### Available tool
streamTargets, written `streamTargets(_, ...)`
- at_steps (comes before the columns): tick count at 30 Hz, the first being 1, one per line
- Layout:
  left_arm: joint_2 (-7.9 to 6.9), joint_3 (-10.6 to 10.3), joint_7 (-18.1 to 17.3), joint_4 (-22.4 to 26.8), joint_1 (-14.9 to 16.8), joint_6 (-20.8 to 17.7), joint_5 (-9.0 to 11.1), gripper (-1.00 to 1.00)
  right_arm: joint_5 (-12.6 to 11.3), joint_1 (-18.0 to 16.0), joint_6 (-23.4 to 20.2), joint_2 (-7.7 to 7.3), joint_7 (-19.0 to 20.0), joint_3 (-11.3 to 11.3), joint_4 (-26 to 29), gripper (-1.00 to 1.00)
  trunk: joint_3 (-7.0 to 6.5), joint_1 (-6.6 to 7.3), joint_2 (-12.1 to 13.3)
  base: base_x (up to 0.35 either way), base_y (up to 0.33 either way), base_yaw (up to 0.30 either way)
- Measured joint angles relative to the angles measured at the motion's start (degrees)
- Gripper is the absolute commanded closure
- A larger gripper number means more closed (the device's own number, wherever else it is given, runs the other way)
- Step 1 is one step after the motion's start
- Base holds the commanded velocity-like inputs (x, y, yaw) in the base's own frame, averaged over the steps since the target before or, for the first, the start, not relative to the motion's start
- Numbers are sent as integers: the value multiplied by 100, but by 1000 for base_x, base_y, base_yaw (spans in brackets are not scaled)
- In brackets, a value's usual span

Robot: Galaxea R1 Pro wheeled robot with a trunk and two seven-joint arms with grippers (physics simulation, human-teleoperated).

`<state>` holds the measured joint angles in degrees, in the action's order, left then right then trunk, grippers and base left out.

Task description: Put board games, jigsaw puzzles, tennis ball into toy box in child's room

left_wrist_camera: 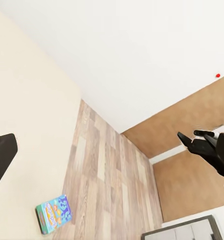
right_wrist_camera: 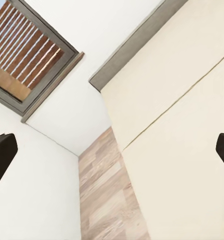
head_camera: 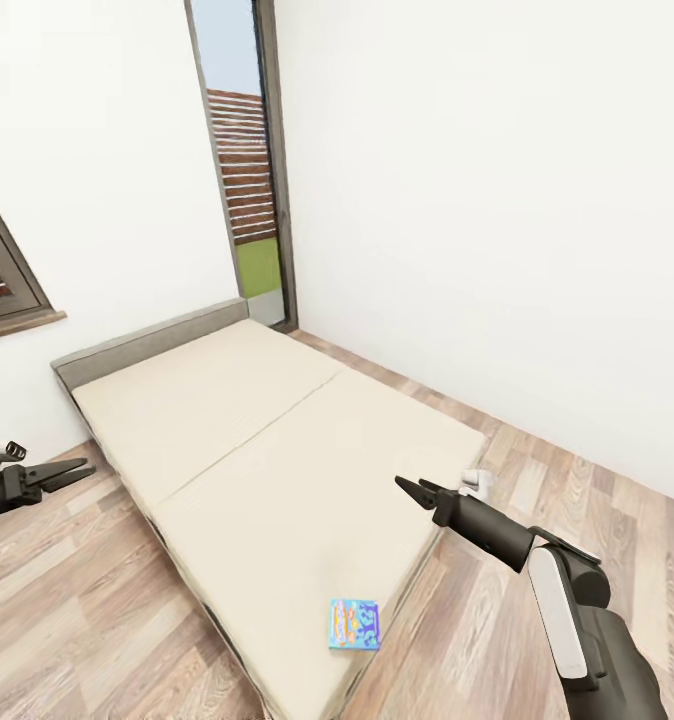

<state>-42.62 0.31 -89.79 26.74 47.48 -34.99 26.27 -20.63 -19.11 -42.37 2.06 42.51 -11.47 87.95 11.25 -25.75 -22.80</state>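
Note:
A blue board game [head_camera: 354, 624] with yellow cartoon print lies flat on the cream bed [head_camera: 277, 450], near its foot corner. The left wrist view also catches this board game [left_wrist_camera: 54, 214] at the bed's edge. My left gripper [head_camera: 77, 472] hovers open over the floor to the left of the bed, well away from the box. My right gripper [head_camera: 409, 488] is open above the bed's right edge, up-bed from the box. Both right fingers [right_wrist_camera: 2, 155] stand wide apart with nothing between them. The table, toy box, puzzles and tennis ball are out of view.
The bed's grey headboard [head_camera: 147, 345] meets the white wall. A tall dark-framed window [head_camera: 242, 170] stands in the far corner and another window [head_camera: 2, 270] is on the left wall. Wood-plank floor [head_camera: 537, 480] runs along both sides of the bed.

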Motion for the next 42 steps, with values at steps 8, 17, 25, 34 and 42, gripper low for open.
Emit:
streamTargets(8,30,0,0,0,0,1,0,-100,0,0,0,0,-10,0,0,-100,0,0,0,2,-9,281)
streamTargets(17,82,0,1,0,-1,2,3,-100,1,-1,-4,1,-22,0,0,-100,0,0,0,0,-154,288)
streamTargets(25,91,1,1,0,0,6,0,-100,0,0,-8,0,3,0,0,-100,0,0,-1,0,-139,288)
streamTargets(34,89,-1,2,-1,-2,8,4,-100,2,-1,-4,1,11,0,1,-100,0,0,0,0,-179,288)
streamTargets(42,90,-1,2,-1,-2,8,0,-100,2,-1,-7,1,12,0,1,-100,0,0,0,0,-293,288)
